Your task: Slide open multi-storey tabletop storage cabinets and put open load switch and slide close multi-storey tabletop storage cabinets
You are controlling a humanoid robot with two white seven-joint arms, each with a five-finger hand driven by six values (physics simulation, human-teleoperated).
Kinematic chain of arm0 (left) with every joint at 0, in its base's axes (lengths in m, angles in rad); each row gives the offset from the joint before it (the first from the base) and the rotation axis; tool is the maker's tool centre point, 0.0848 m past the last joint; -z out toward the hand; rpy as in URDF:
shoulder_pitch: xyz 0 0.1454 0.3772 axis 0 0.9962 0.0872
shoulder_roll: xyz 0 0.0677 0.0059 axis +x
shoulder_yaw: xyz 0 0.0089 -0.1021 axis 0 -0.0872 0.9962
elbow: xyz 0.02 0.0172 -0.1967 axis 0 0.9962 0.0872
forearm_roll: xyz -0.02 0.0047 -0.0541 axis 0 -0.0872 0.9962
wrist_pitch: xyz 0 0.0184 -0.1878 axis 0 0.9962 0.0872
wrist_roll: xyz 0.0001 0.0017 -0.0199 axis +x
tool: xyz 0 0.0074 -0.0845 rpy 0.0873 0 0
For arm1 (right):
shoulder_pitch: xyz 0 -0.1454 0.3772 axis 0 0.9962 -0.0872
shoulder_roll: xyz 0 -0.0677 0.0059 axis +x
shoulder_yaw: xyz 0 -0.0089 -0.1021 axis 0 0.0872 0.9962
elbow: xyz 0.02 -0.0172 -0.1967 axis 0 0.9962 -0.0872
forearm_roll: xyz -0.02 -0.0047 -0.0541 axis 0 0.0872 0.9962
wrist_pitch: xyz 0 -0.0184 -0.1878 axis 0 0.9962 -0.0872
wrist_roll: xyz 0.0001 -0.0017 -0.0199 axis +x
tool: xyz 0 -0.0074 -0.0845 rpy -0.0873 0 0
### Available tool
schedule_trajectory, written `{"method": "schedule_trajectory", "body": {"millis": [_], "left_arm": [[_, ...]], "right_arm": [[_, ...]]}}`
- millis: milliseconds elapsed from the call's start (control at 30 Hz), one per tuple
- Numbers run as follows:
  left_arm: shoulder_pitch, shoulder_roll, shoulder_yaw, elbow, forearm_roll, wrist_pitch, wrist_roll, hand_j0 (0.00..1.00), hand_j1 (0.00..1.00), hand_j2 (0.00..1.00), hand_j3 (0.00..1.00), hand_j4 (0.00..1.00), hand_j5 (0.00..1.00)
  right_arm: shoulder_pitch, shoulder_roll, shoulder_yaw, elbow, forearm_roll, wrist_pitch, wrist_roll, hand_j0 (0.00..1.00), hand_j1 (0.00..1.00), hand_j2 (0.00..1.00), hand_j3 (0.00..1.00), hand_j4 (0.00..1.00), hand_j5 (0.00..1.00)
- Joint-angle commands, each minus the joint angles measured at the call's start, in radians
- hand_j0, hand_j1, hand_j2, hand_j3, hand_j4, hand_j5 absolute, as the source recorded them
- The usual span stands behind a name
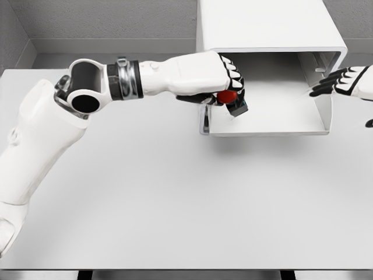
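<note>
The white storage cabinet (268, 26) stands at the back right of the table, its drawer (265, 123) pulled out toward me. My left hand (230, 93) reaches across from the left and hovers over the drawer's left edge, shut on the load switch (232, 100), a small dark block with a red knob. My right hand (344, 81) enters from the right edge, fingers extended and holding nothing, with its fingertips near the drawer's right wall (325, 99).
The white table (175, 198) spreads wide in front of the cabinet. A grey wall runs behind the table. The left arm's elbow (87, 93) sits above the table's back left.
</note>
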Motion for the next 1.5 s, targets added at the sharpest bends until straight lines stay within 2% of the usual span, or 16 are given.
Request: {"method": "schedule_trajectory", "body": {"millis": [0, 600, 633, 700, 767, 833, 1200, 1367, 1467], "left_arm": [[0.000, -0.062, 0.001, 0.061, -0.061, 0.004, 0.001, 0.45, 0.45, 0.45, 0.45, 0.45, 0.45], [-0.002, -0.079, 0.002, 0.076, -0.062, 0.004, -0.010, 0.47, 0.47, 0.47, 0.47, 0.47, 0.47], [-0.002, -0.079, 0.002, 0.076, -0.062, 0.004, -0.010, 0.50, 0.50, 0.50, 0.50, 0.50, 0.50], [-0.003, -0.079, 0.002, 0.074, -0.064, 0.004, -0.008, 0.71, 0.71, 0.71, 0.71, 0.71, 0.71], [-0.008, -0.079, 0.002, 0.074, -0.064, 0.004, -0.008, 0.77, 0.77, 0.77, 0.77, 0.77, 0.77], [-0.008, -0.079, 0.002, 0.076, -0.065, 0.004, -0.008, 0.91, 0.91, 0.91, 0.91, 0.91, 0.91], [-0.005, -0.070, 0.007, 0.054, -0.045, 0.004, -0.008, 1.00, 1.00, 1.00, 1.00, 1.00, 1.00], [-0.003, 0.001, 0.012, -0.005, 0.017, 0.004, -0.010, 1.00, 1.00, 1.00, 1.00, 1.00, 1.00], [0.000, 0.088, 0.007, -0.090, 0.097, 0.004, -0.011, 1.00, 1.00, 1.00, 1.00, 1.00, 1.00]], "right_arm": [[0.000, -0.019, -0.019, 0.002, -0.011, 0.003, 0.000, 1.00, 1.00, 1.00, 1.00, 1.00, 1.00], [0.020, -0.008, -0.022, 0.017, -0.013, 0.003, 0.000, 1.00, 1.00, 1.00, 1.00, 1.00, 1.00], [0.020, -0.011, -0.022, 0.016, -0.013, 0.003, 0.000, 1.00, 1.00, 1.00, 1.00, 1.00, 1.00], [0.020, -0.013, -0.022, 0.016, -0.013, 0.003, 0.000, 1.00, 1.00, 1.00, 1.00, 1.00, 1.00], [0.021, -0.014, -0.021, 0.016, -0.011, 0.003, 0.000, 1.00, 1.00, 1.00, 1.00, 1.00, 1.00], [0.021, -0.016, -0.019, 0.014, -0.011, 0.003, 0.000, 1.00, 1.00, 1.00, 1.00, 1.00, 1.00], [0.037, -0.013, -0.019, 0.008, -0.013, 0.003, 0.000, 1.00, 1.00, 1.00, 1.00, 1.00, 1.00], [0.055, -0.005, -0.021, 0.007, -0.063, 0.003, 0.000, 1.00, 1.00, 1.00, 1.00, 1.00, 1.00], [0.055, -0.005, -0.022, 0.007, -0.062, 0.003, 0.000, 1.00, 1.00, 1.00, 1.00, 1.00, 1.00]]}}
